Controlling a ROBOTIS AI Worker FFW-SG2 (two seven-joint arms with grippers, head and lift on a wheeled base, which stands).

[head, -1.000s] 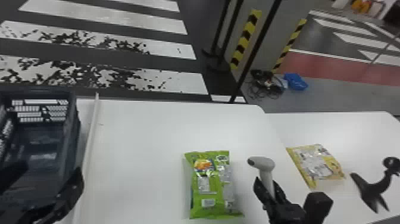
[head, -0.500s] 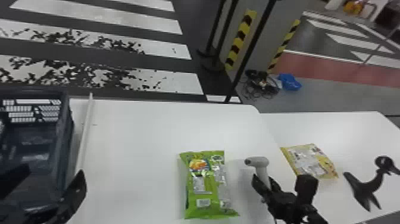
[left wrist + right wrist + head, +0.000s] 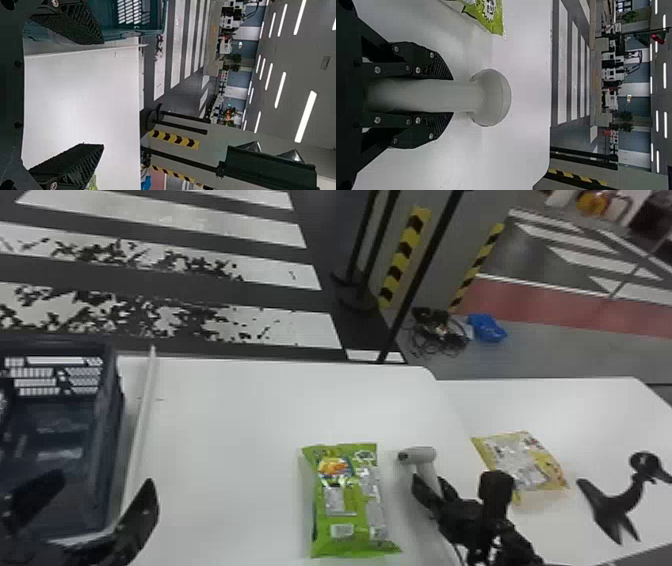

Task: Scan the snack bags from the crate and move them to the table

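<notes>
White table (image 3: 240, 430) fronts striped floor (image 3: 270, 272), left pincer (image 3: 102, 480) spread, right pincer (image 3: 430, 481) pinching the scanner (image 3: 421, 454).

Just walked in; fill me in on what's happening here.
The robot's right gripper is holding the scanner beside the green snack bag, which lies on the table. The left gripper is open and empty near the crate. A yellow snack bag lies farther right.

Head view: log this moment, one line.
right hand shut on grey T-shaped plastic scanner; left hand open near dark-blue slotted plastic crate; green printed foil bag on white table
</notes>
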